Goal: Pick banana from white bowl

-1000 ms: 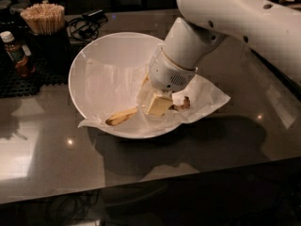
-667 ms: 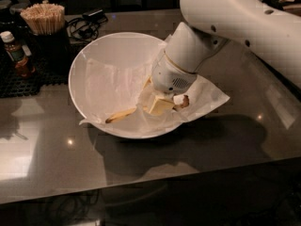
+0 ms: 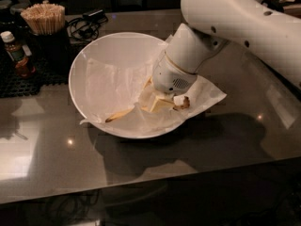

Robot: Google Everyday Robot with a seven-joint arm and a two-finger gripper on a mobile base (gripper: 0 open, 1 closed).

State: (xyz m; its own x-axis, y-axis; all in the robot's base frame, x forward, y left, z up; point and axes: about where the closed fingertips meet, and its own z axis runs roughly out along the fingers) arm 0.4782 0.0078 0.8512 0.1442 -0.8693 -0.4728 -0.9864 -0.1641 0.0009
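Note:
The white bowl [image 3: 89, 60] stands on the dark table, lined with crinkled white paper [image 3: 207, 95] that spills over its right rim. The banana [image 3: 118, 115] lies low in the bowl near the front wall. Its yellow end pokes out to the left, and its dark brownish stem end [image 3: 184, 102] shows to the right. My gripper [image 3: 157, 102] reaches down into the bowl from the upper right and sits right on the banana's middle, hiding that part. The thick white arm [image 3: 235, 22] covers the bowl's right rim.
A cup of wooden sticks [image 3: 44, 20] and a small brown bottle [image 3: 16, 53] stand on a black mat at the back left. Black cables [image 3: 87, 27] lie behind the bowl. The table's front edge [image 3: 141, 187] runs below.
The arm has shifted very slightly to the right. The gripper stays down on the banana in the bowl, and the banana has not visibly moved.

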